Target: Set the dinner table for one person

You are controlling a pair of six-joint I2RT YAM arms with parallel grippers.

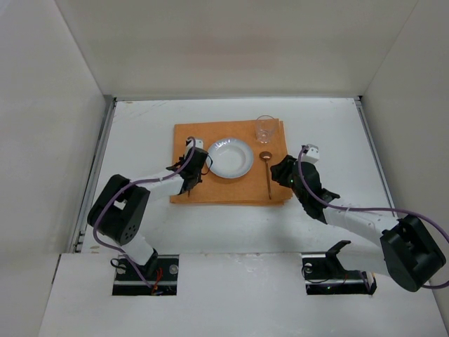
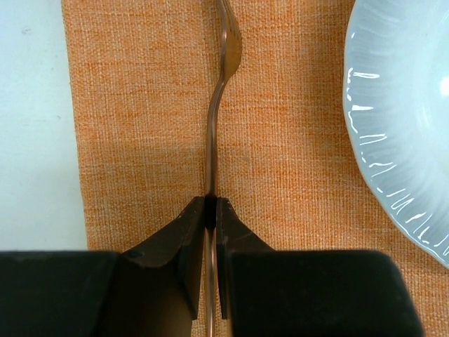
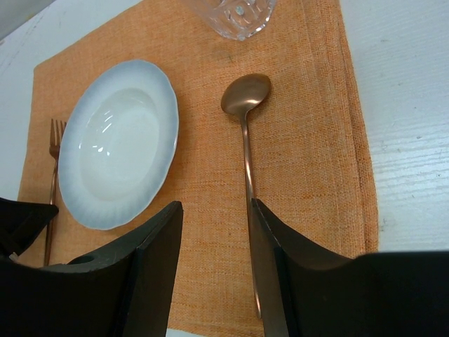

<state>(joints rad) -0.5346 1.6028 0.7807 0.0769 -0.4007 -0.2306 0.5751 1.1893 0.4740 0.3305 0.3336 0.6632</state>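
The step in hand appears to be laying the fork [image 2: 223, 84]: the left gripper [image 2: 212, 210] is just opening around its thin copper handle, tines pointing to 12 o'clock, over the orange placemat [image 2: 140, 140] at 9 o'clock of the white plate [image 2: 393, 126]. Whether the fork already rests on the cloth cannot be told. The next move probably calls for parting the jaws further and lifting straight up, so the handle is not dragged askew or toward the plate's rim. The right gripper [image 3: 215, 203] stands part open with nothing held, low over the near end of the spoon [image 3: 245, 95], which lies at 3 o'clock of the plate with its bowl toward 12; a clear glass [image 3: 238, 10] stands at 1 o'clock. With these in place the setting looks nearly finished. The dinner table [image 1: 337, 133] is a matte white top under everything, the placemat lying toward 12 o'clock from the arm bases, and a grey rail [image 1: 105, 151] runs along its side edge. Plain pale walls [image 1: 231, 42] close it in at 9, 12 and 3 o'clock.
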